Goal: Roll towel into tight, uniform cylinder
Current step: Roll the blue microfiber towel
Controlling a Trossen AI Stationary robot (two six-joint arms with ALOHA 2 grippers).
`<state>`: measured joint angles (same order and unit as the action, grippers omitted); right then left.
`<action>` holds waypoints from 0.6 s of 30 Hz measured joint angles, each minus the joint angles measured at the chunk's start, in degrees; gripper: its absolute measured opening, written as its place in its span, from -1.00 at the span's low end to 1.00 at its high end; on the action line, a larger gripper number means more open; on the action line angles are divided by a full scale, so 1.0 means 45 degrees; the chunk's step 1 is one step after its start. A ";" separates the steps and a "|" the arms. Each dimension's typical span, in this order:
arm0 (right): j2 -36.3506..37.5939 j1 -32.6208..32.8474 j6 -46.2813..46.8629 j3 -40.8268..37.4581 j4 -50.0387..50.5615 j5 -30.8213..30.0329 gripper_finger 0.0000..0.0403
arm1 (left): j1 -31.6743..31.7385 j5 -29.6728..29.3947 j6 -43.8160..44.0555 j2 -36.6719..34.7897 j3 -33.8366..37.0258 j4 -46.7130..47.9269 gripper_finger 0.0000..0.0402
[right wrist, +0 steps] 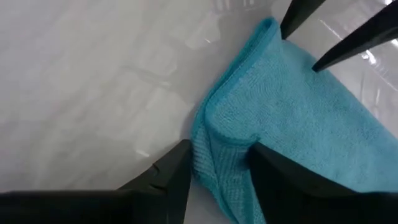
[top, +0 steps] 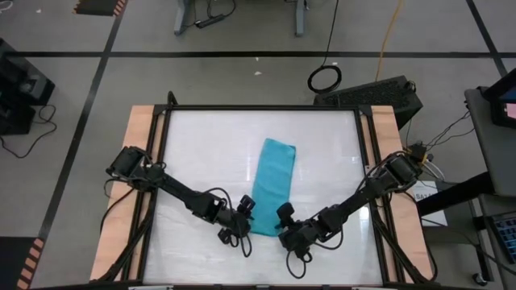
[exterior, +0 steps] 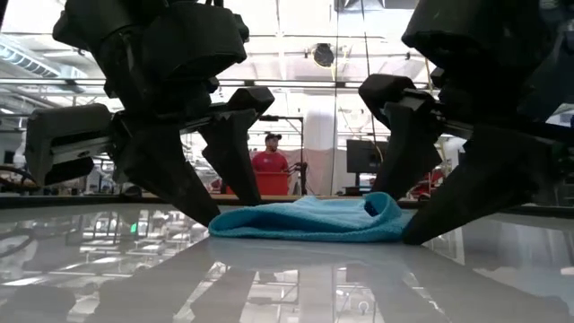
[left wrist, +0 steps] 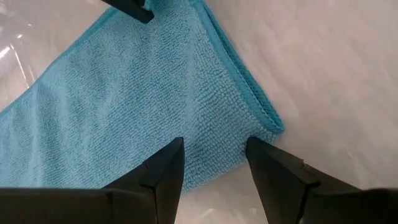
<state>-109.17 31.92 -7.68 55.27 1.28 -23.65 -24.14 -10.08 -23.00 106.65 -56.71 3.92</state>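
Note:
The turquoise towel [top: 274, 181] lies flat on the white tabletop [top: 201, 153] as a long folded strip, running from the far side toward the near edge. My left gripper [top: 247, 209] is open, with its fingers astride the strip's near left corner [left wrist: 261, 118]. My right gripper [top: 282, 216] is open at the near right corner, which is curled up into a small hump [exterior: 378, 206] between its fingers. In the low view all the fingertips reach down to table height at the towel's two ends. My left gripper slants down from the near left, its fingers astride the towel's near edge [left wrist: 214, 165] beside the corner; I cannot tell whether they touch the cloth. My right gripper slants down from the near right. The folded corner, several layers thick [right wrist: 217, 149], is bunched between its two open fingers and meets their inner sides. The rest of the towel lies flat on the table.
The table has wooden side strips [top: 137, 161] and a dark frame. White tabletop shows on both sides of the towel and beyond its far end. A person in a red shirt [exterior: 269, 166] stands far off in the room behind.

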 joint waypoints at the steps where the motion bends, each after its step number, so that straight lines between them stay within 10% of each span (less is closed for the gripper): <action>1: -0.0003 -0.0018 0.0195 0.0000 0.0048 0.0016 -0.31 | 0.0000 0.0004 0.0002 0.0000 0.0000 0.0005 -0.08; 9: -0.0018 -0.0058 0.1861 -0.0010 0.0430 0.0327 -0.95 | -0.0057 0.0004 0.0033 -0.0024 -0.0014 0.0363 -0.08; 18: -0.0018 -0.0068 0.4129 -0.0019 0.0529 0.0217 -0.98 | -0.0665 0.0028 0.0912 -0.0247 -0.0005 0.0584 -0.08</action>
<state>-109.25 31.62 10.90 55.18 3.66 -22.68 -27.13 -9.96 -18.90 105.54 -56.73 6.55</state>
